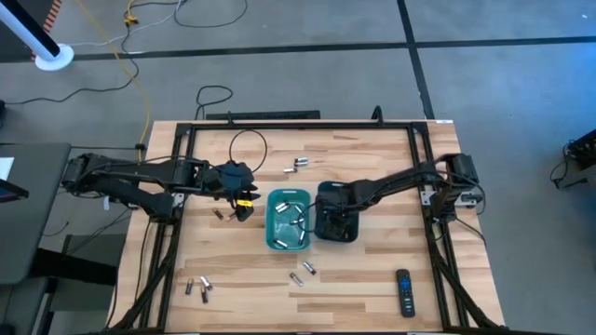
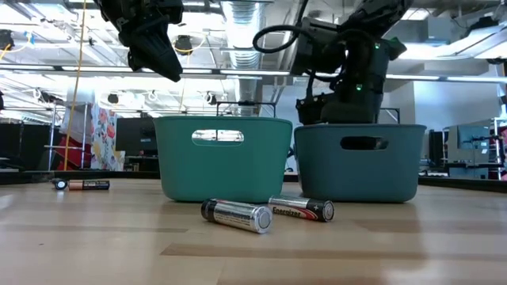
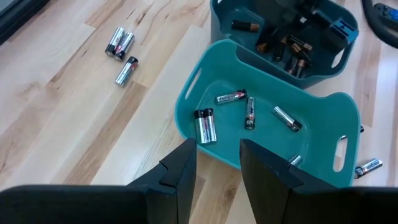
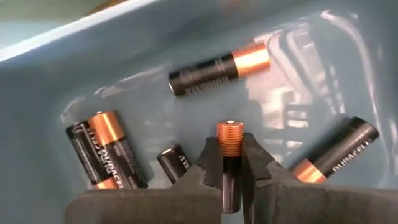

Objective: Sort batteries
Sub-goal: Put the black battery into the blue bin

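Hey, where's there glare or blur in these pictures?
Right wrist view: streaky glare on the dark bin's wall. Low view: bright ceiling lights behind, and the table up close is soft. High view: the loose batteries look tiny and indistinct.

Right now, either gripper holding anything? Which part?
The right gripper pinches a dark battery by its body, copper end sticking out, inside the darker bin. The left gripper is open, holding nothing.

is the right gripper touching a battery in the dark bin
Touching. The right wrist view shows the right gripper shut on a copper-topped battery, fingers pressed against both its sides, over the dark bin.
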Controlling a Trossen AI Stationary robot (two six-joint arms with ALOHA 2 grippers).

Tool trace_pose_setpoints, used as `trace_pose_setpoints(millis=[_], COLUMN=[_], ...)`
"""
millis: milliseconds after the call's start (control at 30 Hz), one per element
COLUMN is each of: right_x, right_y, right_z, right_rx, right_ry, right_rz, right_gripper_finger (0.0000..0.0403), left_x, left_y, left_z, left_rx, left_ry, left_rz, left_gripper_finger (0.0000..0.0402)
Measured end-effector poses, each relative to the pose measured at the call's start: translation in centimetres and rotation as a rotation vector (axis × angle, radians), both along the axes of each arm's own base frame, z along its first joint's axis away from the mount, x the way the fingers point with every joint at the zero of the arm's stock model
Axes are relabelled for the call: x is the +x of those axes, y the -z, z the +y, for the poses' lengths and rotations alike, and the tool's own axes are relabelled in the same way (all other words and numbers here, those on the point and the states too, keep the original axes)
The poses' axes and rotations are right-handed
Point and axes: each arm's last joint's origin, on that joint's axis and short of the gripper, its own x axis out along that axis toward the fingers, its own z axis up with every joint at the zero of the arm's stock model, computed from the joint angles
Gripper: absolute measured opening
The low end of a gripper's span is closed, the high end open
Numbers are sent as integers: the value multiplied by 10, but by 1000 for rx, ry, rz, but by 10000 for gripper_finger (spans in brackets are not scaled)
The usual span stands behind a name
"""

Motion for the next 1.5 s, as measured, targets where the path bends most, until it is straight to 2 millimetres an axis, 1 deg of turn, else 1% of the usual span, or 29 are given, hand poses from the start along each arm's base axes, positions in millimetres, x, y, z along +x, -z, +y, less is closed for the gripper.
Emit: trace_pose_setpoints(millis=[67, 300, 533, 667, 900, 1067, 1300, 1500], right_x=[-1, 0, -1, -1, -6, -11, -13, -17], right_y=[6, 13, 13, 13, 14, 14, 14, 7], right_z=[5, 20, 23, 24, 33, 39, 43, 42], right_rx=[-16, -118, -137, -137, -149, -145, -144, -137], right_ry=[-15, -172, -285, -306, -427, -462, -473, -477], right_rz=[17, 33, 39, 44, 83, 126, 137, 135], right_gripper_finger=[19, 20, 20, 20, 20, 20, 20, 25], left_x=[0, 0, 0, 0, 0, 0, 0, 0], left_y=[0, 0, 0, 0, 0, 0, 0, 0], left_z=[0, 0, 0, 0, 0, 0, 0, 0], left_rx=[0, 2, 2, 2, 1, 0, 0, 0], left_ry=[0, 2, 0, 0, 0, -1, -1, -1], left_rz=[1, 0, 0, 0, 0, 0, 0, 0], left_gripper_finger=[119, 119, 119, 119, 119, 119, 119, 119])
